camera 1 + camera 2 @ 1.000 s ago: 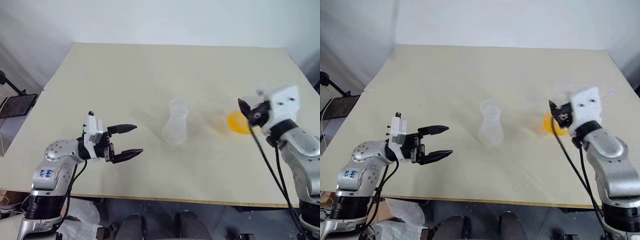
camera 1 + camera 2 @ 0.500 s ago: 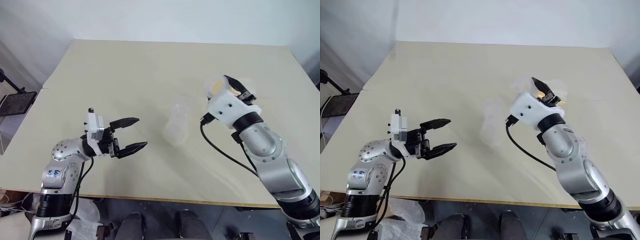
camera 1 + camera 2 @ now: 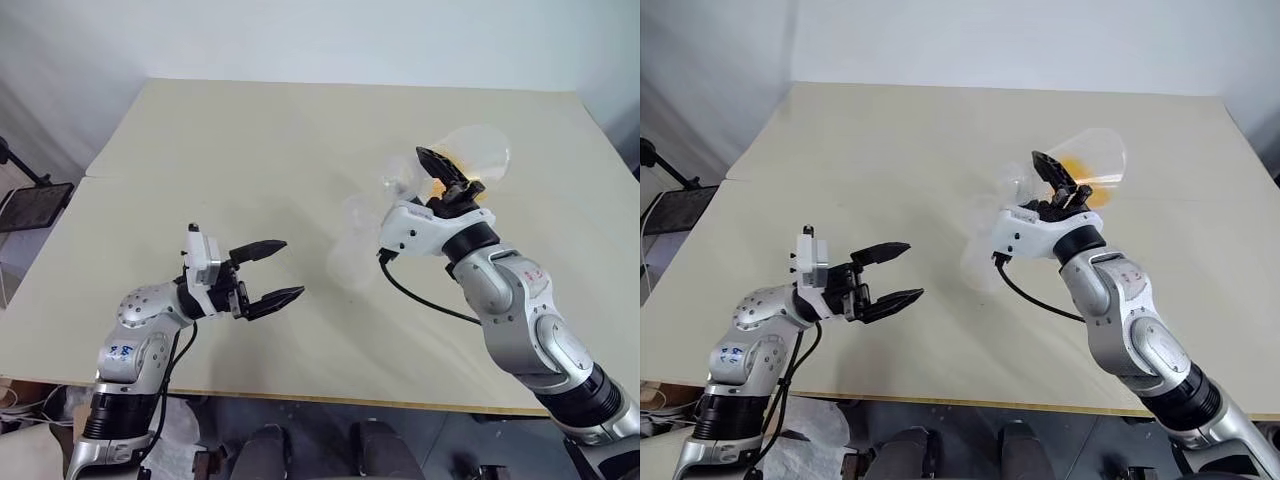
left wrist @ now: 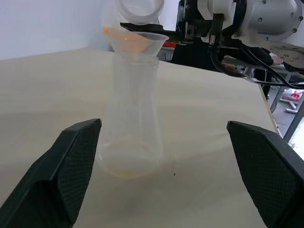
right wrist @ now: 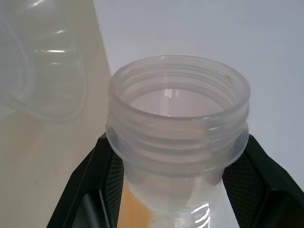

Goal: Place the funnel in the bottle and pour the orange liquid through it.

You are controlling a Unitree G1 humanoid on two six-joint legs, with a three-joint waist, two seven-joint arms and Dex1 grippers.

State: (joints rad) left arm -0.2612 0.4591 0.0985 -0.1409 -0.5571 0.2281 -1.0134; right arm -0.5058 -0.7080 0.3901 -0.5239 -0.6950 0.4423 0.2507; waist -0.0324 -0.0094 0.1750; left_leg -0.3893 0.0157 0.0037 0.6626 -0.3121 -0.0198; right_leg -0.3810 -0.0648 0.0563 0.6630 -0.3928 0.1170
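Your right gripper (image 3: pixel 447 178) is clamped on the neck of a second clear flask (image 3: pixel 470 160), which it holds tipped on its side above the table (image 3: pixel 200 150), mouth toward the left. The orange liquid (image 3: pixel 437 182) shows as a shallow patch inside that flask by the fingers, and the funnel (image 4: pixel 141 41) is empty. The funnel rests in the neck of the bottle (image 4: pixel 133 118), which stands upright near the middle of the table, just left of your right gripper. The tipped flask's mouth hangs off to the side of the funnel. Your left gripper (image 3: pixel 275 272) hovers left of the bottle with its fingers spread wide, holding nothing, pointing toward it and well apart from it
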